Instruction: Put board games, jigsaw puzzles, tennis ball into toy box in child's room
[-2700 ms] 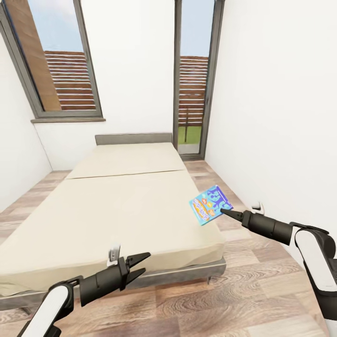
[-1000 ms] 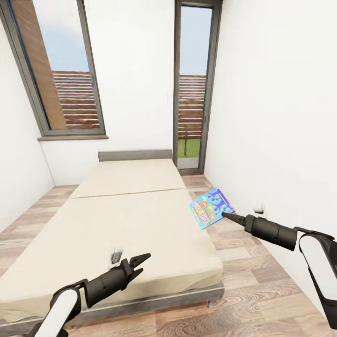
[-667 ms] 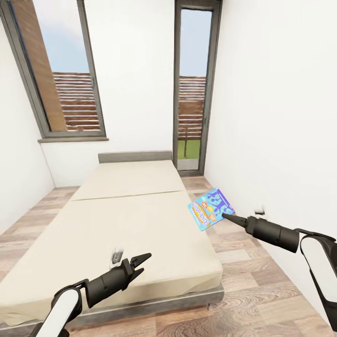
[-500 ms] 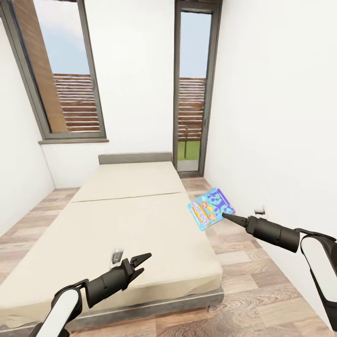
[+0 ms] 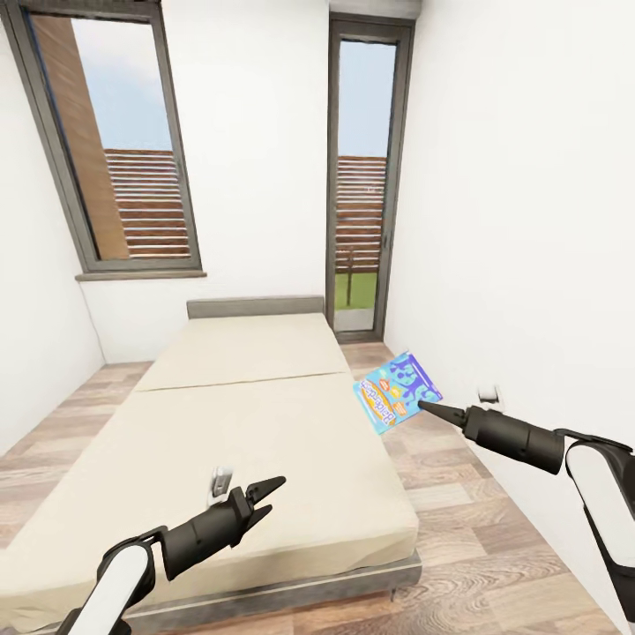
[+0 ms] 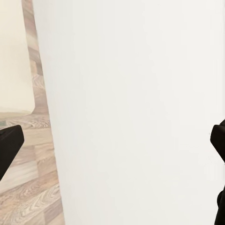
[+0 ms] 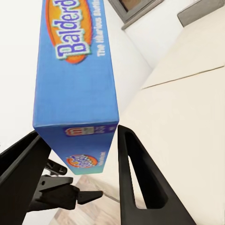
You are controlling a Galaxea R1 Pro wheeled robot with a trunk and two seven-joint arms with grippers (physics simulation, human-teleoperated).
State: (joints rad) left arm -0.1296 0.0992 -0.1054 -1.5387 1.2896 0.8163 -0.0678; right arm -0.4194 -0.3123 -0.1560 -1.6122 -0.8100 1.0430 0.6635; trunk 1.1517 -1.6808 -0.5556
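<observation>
Room: white walls, two tall windows at the far end, wood floor (image 5: 459, 520) on both sides of the bed.
Bed (image 5: 238, 414): cream and bare on top, running from near to far in the middle of the room; I see no game lying on it.
Board game (image 5: 397, 391): a small blue box with an orange patch, up in the air just past the right side of the bed, above the floor and tilted on its edge.
Right gripper (image 5: 422, 406): its two black fingers are squeezed on the bottom edge of the board game; the right wrist view shows one finger on each side of the box.
Left gripper (image 5: 269, 486): fingers spread apart with nothing between them, hanging low over the near end of the bed.
Step now: I think one game has been picked up and is being carried off to the toy box.
Next move: the table and toy box cannot be seen from here, so the robot likely has to turn and drive to them.
Take care: the grip is only on a thin edge, so the box could slip or swing.
</observation>
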